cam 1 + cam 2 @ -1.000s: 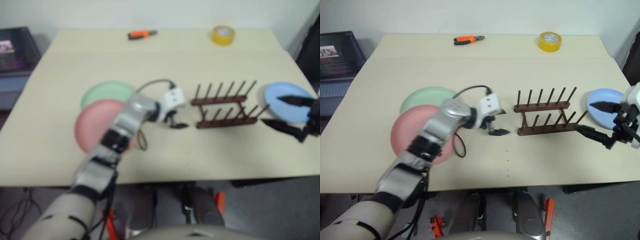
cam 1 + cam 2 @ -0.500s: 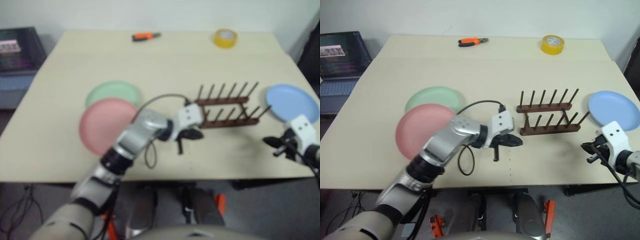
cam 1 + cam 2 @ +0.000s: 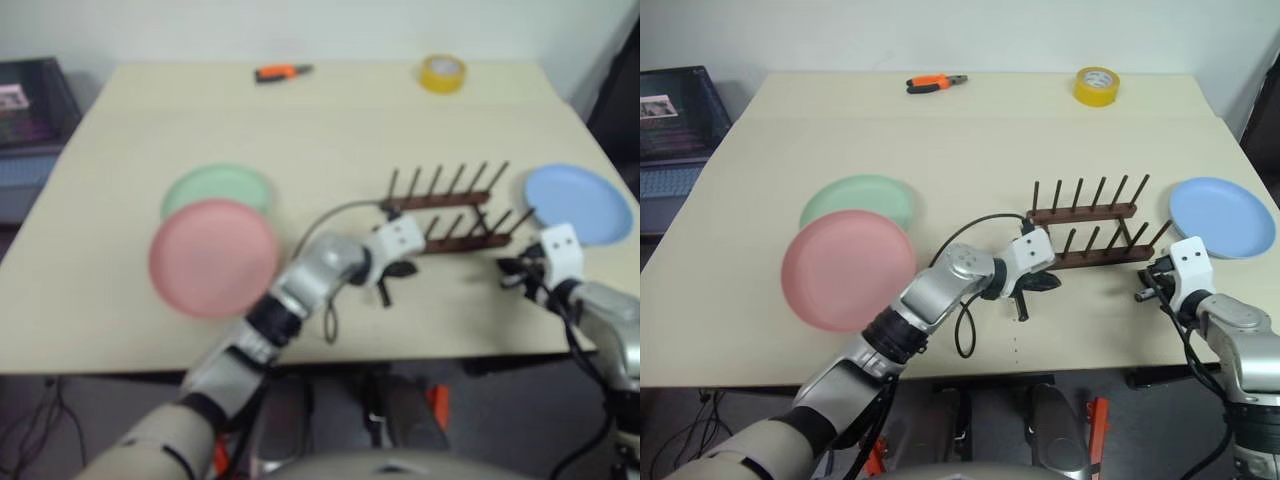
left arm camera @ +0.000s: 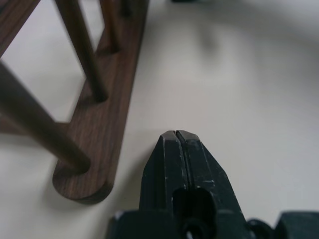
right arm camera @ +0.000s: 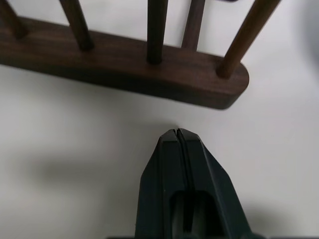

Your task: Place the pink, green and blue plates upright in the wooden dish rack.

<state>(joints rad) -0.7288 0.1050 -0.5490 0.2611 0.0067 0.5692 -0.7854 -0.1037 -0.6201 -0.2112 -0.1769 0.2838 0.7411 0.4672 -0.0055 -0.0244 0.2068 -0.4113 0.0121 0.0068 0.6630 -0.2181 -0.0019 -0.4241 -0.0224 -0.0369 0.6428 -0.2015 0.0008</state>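
The pink plate [image 3: 848,270] lies flat at the table's front left, overlapping the green plate [image 3: 858,198] behind it. At the right edge the blue plate [image 3: 1222,217] also lies flat. The wooden dish rack [image 3: 1092,235] stands between them with no plate in its pegs. My left gripper [image 3: 1048,283] is shut and holds nothing, low over the table just in front of the rack's near rail at its left end [image 4: 94,149]. My right gripper [image 3: 1143,291] is shut too, holding nothing, with its tip [image 5: 175,132] close to the right end of the near rail [image 5: 219,89].
A yellow tape roll [image 3: 1096,84] and orange pliers [image 3: 933,82] lie near the table's far edge. A laptop [image 3: 670,110] sits on a stand left of the table. Bare tabletop stretches between the plates and the rack.
Both grippers have gone from open to shut. The left one moved right and down to the rack's left end; the right one dropped from over the blue plate to the rack's right end.
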